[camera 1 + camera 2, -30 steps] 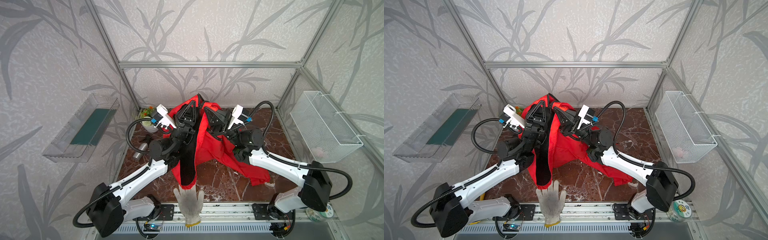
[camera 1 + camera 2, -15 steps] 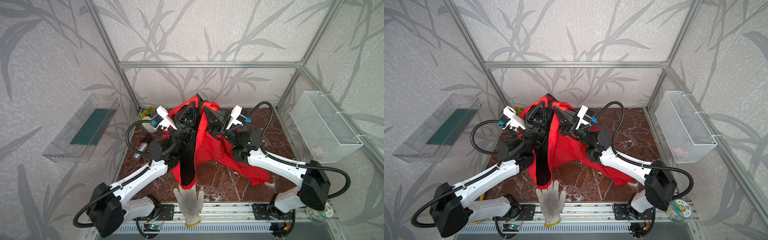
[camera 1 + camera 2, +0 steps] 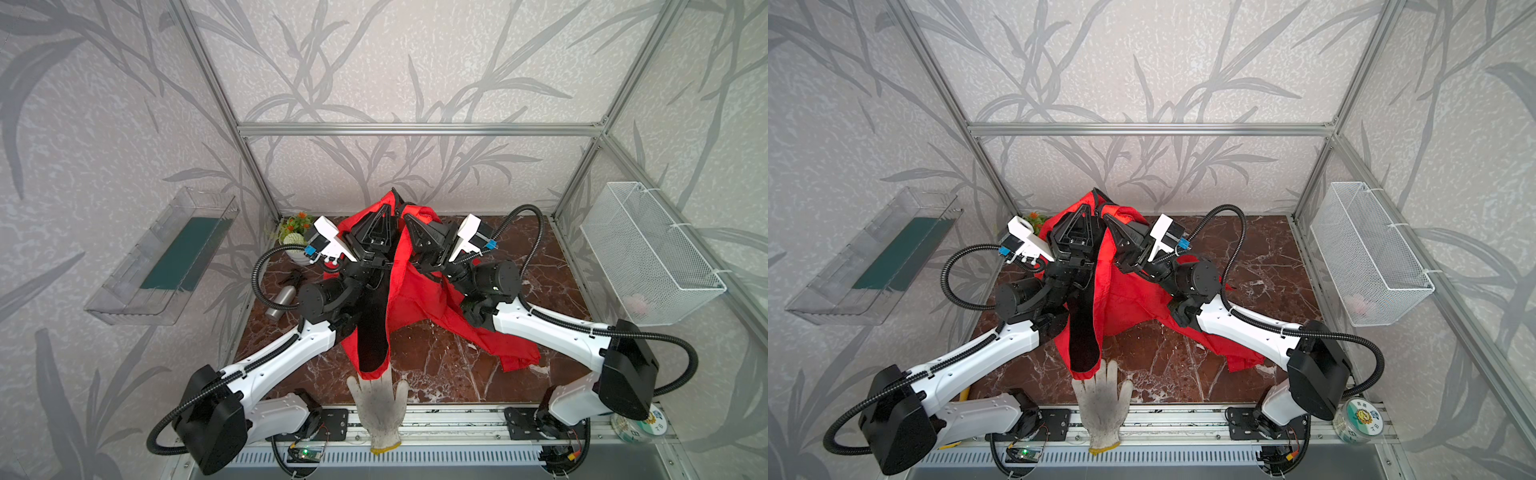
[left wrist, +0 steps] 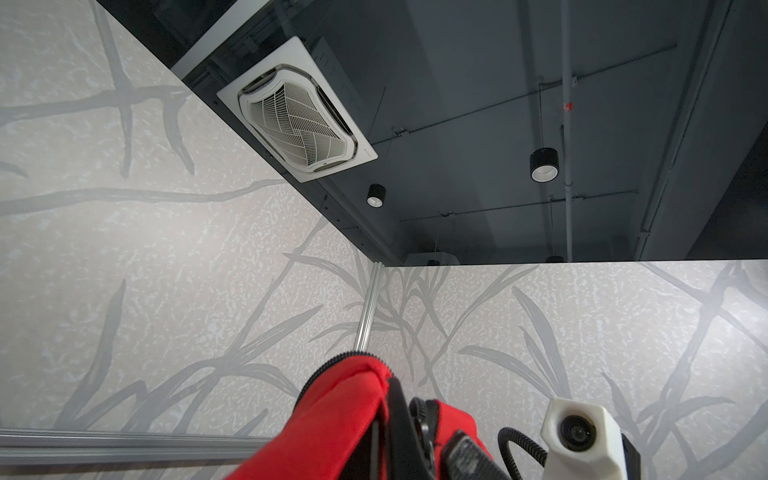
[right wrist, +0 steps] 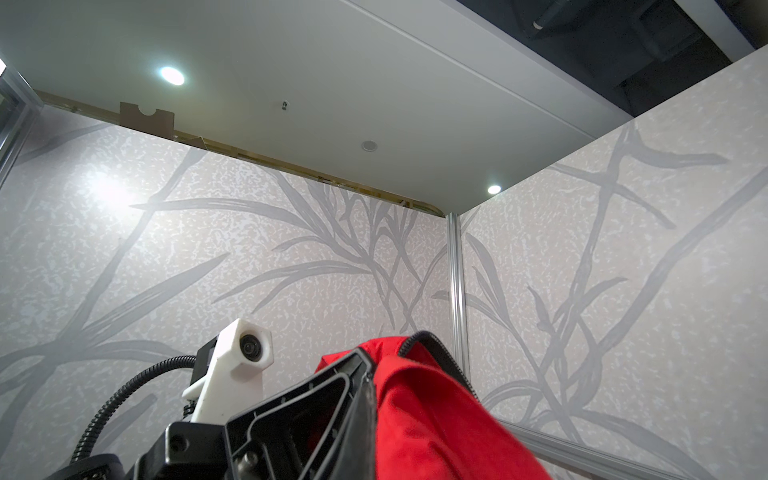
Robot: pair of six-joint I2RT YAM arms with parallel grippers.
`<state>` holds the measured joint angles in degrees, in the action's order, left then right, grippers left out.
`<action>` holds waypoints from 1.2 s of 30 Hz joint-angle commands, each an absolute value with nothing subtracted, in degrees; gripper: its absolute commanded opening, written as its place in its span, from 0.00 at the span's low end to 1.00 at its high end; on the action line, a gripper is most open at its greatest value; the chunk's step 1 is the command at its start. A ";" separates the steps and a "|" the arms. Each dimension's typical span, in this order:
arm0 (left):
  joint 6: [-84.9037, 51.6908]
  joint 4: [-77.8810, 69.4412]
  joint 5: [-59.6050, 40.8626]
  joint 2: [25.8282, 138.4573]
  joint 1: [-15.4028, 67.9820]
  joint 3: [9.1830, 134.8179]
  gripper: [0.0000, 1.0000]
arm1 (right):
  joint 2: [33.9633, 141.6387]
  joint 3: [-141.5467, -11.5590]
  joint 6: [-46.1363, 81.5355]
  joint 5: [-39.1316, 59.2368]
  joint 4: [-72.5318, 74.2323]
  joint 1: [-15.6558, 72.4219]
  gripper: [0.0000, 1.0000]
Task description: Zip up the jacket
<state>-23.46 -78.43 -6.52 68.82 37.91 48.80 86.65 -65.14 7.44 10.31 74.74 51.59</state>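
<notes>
The bright red jacket (image 3: 415, 291) with black lining hangs between my two raised arms, and its lower end trails on the marble table (image 3: 436, 361). In both top views my left gripper (image 3: 388, 208) (image 3: 1087, 210) and right gripper (image 3: 406, 217) (image 3: 1106, 217) point upward close together, each shut on the jacket's top edge. In the left wrist view red jacket fabric (image 4: 340, 415) with black zipper teeth along its edge drapes over the jaws. In the right wrist view the jacket (image 5: 424, 407) covers my right jaws. The black ribbed left finger (image 5: 291, 415) stands beside it.
A white work glove (image 3: 380, 411) lies at the table's front edge under the jacket's black flap. At the back left are a potted plant (image 3: 295, 232) and a metal bottle (image 3: 282, 301). A clear tray (image 3: 166, 257) and a wire basket (image 3: 648, 253) hang on the side walls.
</notes>
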 commanded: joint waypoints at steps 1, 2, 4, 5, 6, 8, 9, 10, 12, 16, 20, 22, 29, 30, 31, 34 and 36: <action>-19.08 -81.13 -6.70 68.42 37.88 47.91 0.00 | 84.37 -66.27 5.72 7.78 80.51 52.06 0.00; -18.59 -81.10 -6.42 68.40 37.92 47.62 0.00 | 84.37 -66.08 5.46 7.23 80.51 52.12 0.00; -17.73 -81.08 -5.84 68.14 37.94 47.33 0.00 | 84.22 -65.70 4.85 5.98 80.51 52.20 0.00; -17.54 -81.12 -5.97 68.20 37.92 47.29 0.00 | 84.18 -65.62 4.54 5.37 80.51 52.14 0.00; -17.53 -81.09 -5.91 68.08 37.89 47.29 0.00 | 84.10 -65.65 4.12 5.08 80.51 52.09 0.00; -18.09 -81.13 -6.21 68.22 37.92 47.20 0.00 | 84.44 -66.31 3.61 4.74 80.51 52.12 0.00; -18.26 -81.16 -6.53 68.42 37.88 47.14 0.00 | 84.70 -66.66 3.52 4.22 80.51 51.99 0.00; -18.61 -81.11 -6.49 68.35 37.97 47.03 0.00 | 84.89 -66.95 3.50 3.84 80.51 51.90 0.00; -18.68 -81.08 -6.32 68.17 37.89 46.67 0.00 | 84.91 -66.95 3.51 2.89 80.51 51.53 0.00; -17.88 -81.12 -6.00 67.68 37.89 45.91 0.00 | 84.47 -67.00 3.82 2.37 80.51 51.06 0.00; -17.84 -81.15 -5.77 68.25 37.96 45.18 0.00 | 84.42 -67.55 4.65 1.98 80.51 50.67 0.00; -17.84 -81.17 -5.83 68.81 37.93 45.00 0.00 | 84.24 -67.77 4.89 1.79 80.51 50.53 0.00; -18.21 -81.08 -5.44 69.65 37.93 45.34 0.00 | 82.93 -66.10 4.02 -3.58 80.59 49.86 0.00; -18.20 -81.15 -5.34 69.76 37.90 45.54 0.00 | 82.59 -65.33 4.40 -3.99 80.59 49.52 0.00; -18.12 -81.13 -5.22 69.86 37.88 45.77 0.00 | 82.30 -64.56 4.84 -4.72 80.59 49.32 0.00; -17.42 -81.12 -4.76 69.96 37.95 46.64 0.00 | 81.33 -62.53 5.19 -5.81 80.59 49.12 0.00; -16.60 -81.14 -4.24 70.20 37.88 46.99 0.00 | 80.70 -61.68 5.07 -6.39 80.60 49.13 0.00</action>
<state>-18.79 -78.22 -5.48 70.41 37.93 46.24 85.30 -61.41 5.06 0.36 71.75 50.68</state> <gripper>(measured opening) 0.046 0.048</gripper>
